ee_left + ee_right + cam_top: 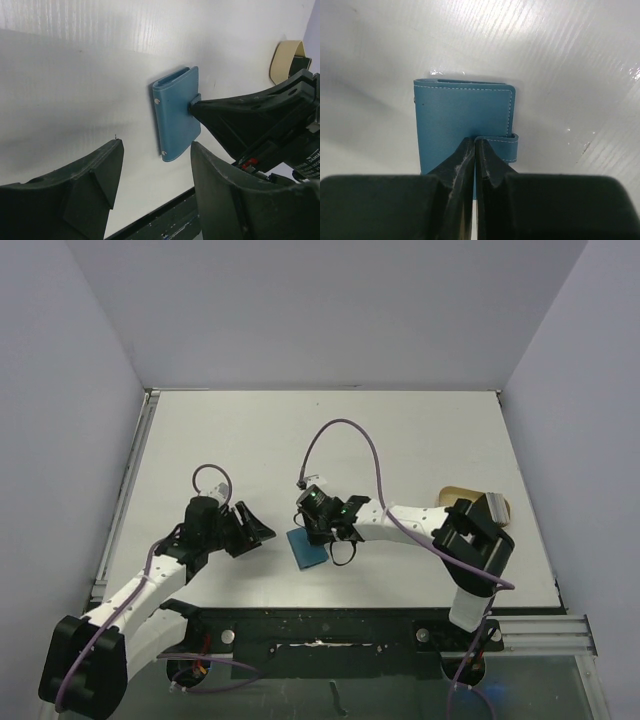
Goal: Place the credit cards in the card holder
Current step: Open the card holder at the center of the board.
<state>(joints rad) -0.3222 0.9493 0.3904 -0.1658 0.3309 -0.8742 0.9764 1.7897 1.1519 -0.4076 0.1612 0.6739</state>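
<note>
White worktop [420,440]: we see card holder [307,548] folded, right claw [474,142] together at its snap tab [512,147]; left claw [156,150] apart, empty. No cards visible, none inserted.

Robot lab cell, white table [420,440], plain partition walls [330,310], aluminium mounting rail [540,625], looped cables [345,421].

The right gripper [474,147] hides the near edge of the holder [462,110], but its closed fingers pinch the snap tab [511,147]. A tan band [290,47] on the right sits half behind the right arm. The wrist picture's bottom edge cuts off the fingers of the left gripper [157,146].
</note>
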